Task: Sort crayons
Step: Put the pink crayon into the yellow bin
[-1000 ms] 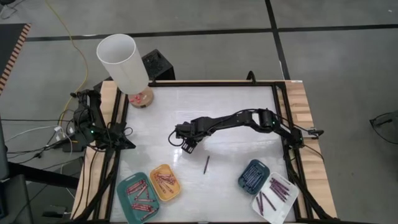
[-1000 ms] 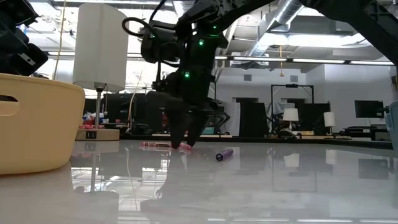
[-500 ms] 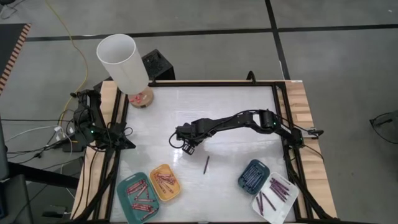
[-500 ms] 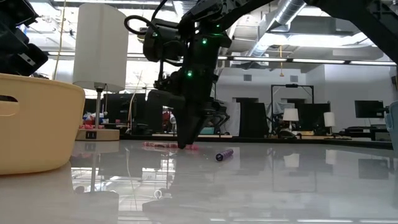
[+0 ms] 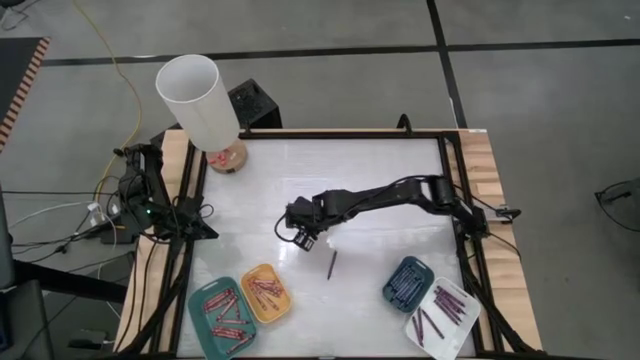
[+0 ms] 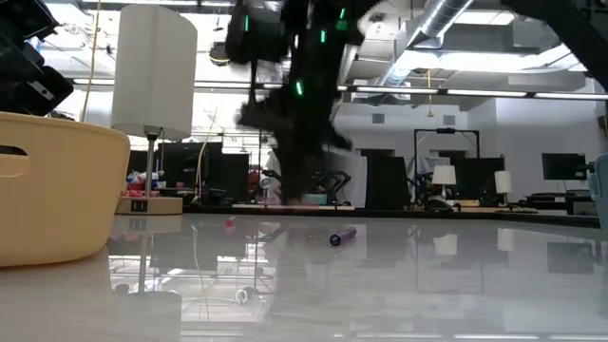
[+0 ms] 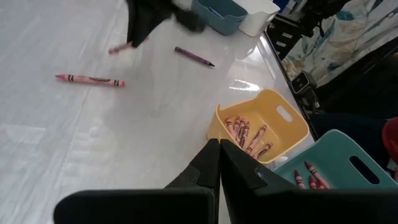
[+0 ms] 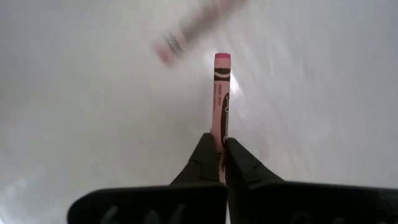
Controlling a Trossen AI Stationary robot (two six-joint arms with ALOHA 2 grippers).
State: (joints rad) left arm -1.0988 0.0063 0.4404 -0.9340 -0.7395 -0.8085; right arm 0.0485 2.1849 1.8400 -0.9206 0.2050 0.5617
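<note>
Right gripper [image 8: 221, 149] clenched on short pink crayon stick [image 8: 221, 99], pinched at one end, long axis running straight out ahead of the fingers. In the high view this gripper [image 5: 303, 233] sits mid-table on the glossy white tabletop [image 5: 380, 170], and in the low view it is up off the surface. Yellow plastic tray [image 5: 265, 293] with pink/red crayons lies toward the near-left from it, teal tray [image 5: 220, 318] just beyond that; the carry likely goes that way. Loose purple crayon [image 5: 331, 264] lies on the table near the gripper. Another red-pink crayon [image 7: 90, 79] lies on the table, seen from the left wrist. Dark-blue tray [image 5: 407, 283] and white tray [image 5: 440, 315] are on the near-right. Left gripper [image 7: 219, 168] shut, empty, parked at the left table edge.

Versus a second ago: right fingers were spread over the crayon on the table, now closed and raised.
</note>
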